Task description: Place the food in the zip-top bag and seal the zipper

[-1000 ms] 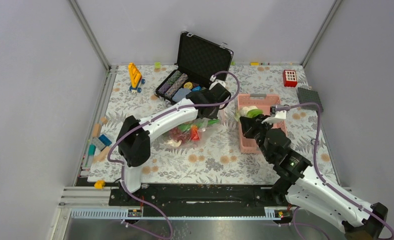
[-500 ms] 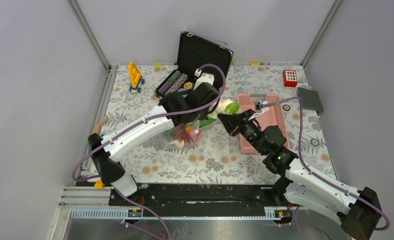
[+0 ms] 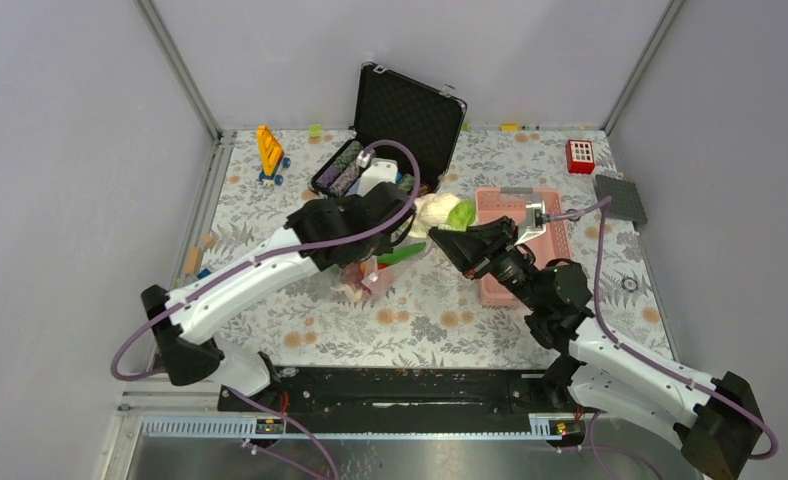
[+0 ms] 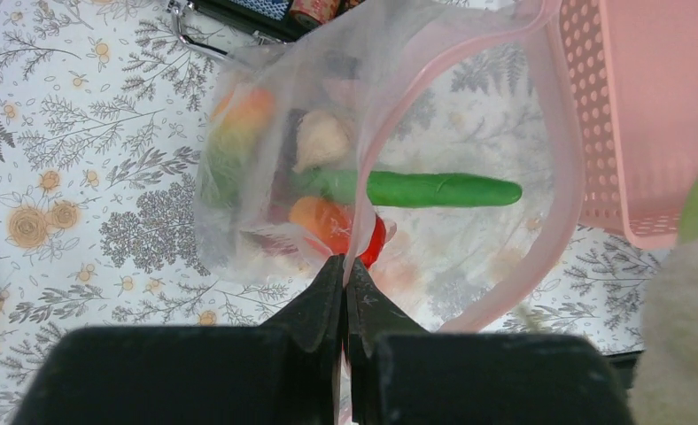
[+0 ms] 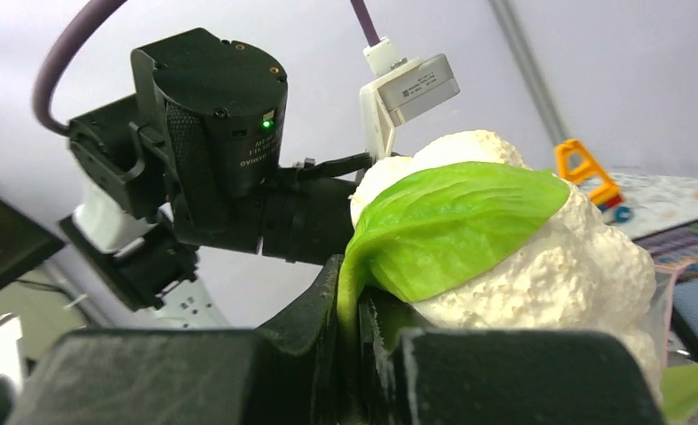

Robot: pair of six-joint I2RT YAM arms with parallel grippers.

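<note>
Clear floppy zip-top bag (image 4: 266,186) sits mid-table on the floral tablecloth (image 3: 440,320), mouth lifted and gaping toward the pink perforated plastic basket (image 4: 647,115). Pale-pink zipper strip (image 4: 565,168) is unsealed and bowed into a wide loop. Already inside: long green toy vegetable (image 4: 434,189) lying across the opening, orange-green toy mango (image 4: 237,124) deep at the far end, red toy fruit (image 4: 332,226) near the rim, plus a pale piece I can't identify. Left gripper (image 4: 344,282) is clamped tight on the near edge of the mouth, film pinched between the tips. My read: that pinch props the mouth open as a target. Right gripper (image 5: 352,297) is closed on the white lumpy toy cauliflower with a green leaf (image 5: 523,266), gripped low at the leaf base so the bulk sticks out past the fingers, free to drop. It hangs in the air just beside the mouth, not in yet. Basket is just right of the bag; can't tell if they touch. Open black case (image 3: 405,105) sits behind, not involved. Likely risk: the bulky piece snags the floppy rim. Sealing comes last.
</note>
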